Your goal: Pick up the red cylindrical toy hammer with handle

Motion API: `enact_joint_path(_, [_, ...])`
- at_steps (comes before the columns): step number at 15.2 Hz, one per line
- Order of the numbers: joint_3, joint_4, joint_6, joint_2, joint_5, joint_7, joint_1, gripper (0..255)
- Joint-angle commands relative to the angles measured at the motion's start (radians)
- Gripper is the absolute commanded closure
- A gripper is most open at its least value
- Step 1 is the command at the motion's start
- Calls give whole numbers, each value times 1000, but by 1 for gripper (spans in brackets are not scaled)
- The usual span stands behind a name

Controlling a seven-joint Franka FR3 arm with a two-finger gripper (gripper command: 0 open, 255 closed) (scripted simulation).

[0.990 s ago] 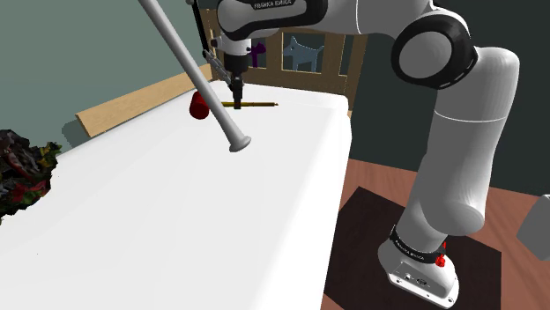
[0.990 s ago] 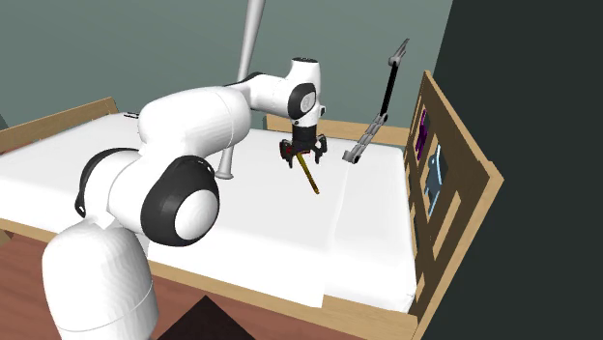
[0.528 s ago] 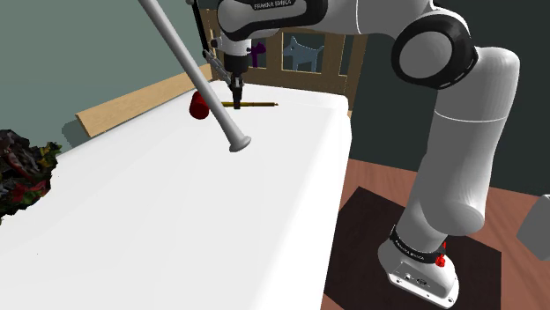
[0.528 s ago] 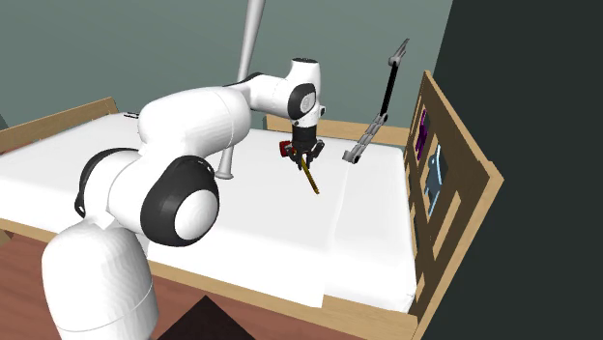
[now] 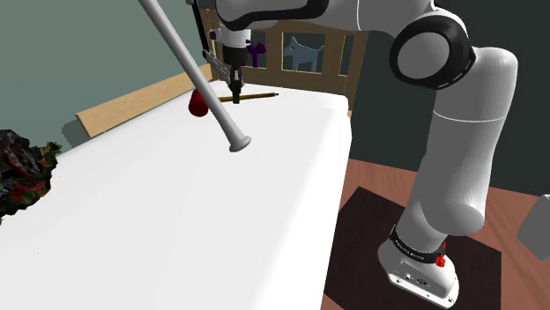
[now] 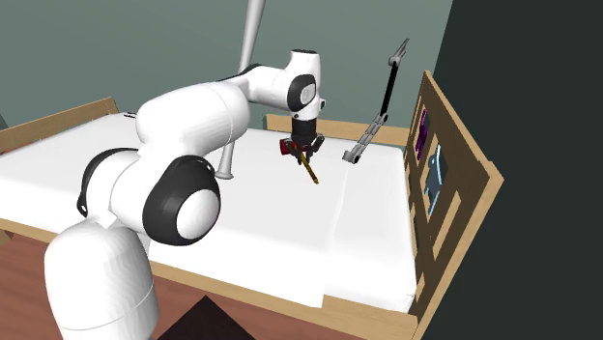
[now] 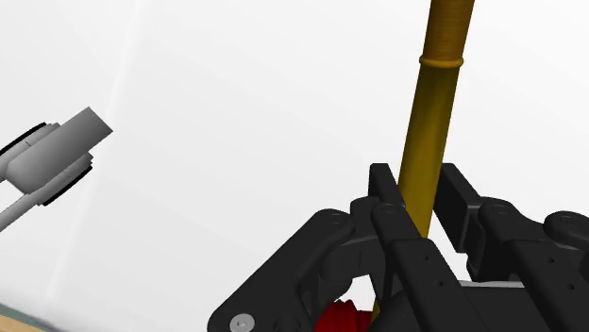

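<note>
While low over bed [image 5: 176, 220], gripper [image 7: 415, 203] tight on yel. handle of hammer [image 7: 436, 104].

Overall: bright, even, diffuse light in all three views.
White flat work surface [image 5: 176, 202]: washed out, almost shadeless.
Rounded white robot arm [image 6: 193, 111]: soft grey shading underneath.
</note>
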Motion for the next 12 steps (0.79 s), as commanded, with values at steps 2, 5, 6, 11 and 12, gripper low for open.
enact_joint_path(2, [-1,56,-43,12,1,0,-3,255])
enact_joint_path(5, [-1,116,-90,26,3,2,-5,255])
enact_joint_path(6, [-2,137,-106,31,4,2,-6,255])
enact_joint_path(11, [-2,234,-176,59,8,4,-10,255])
enact_joint_path(12, [-2,235,-176,59,8,4,-10,255])
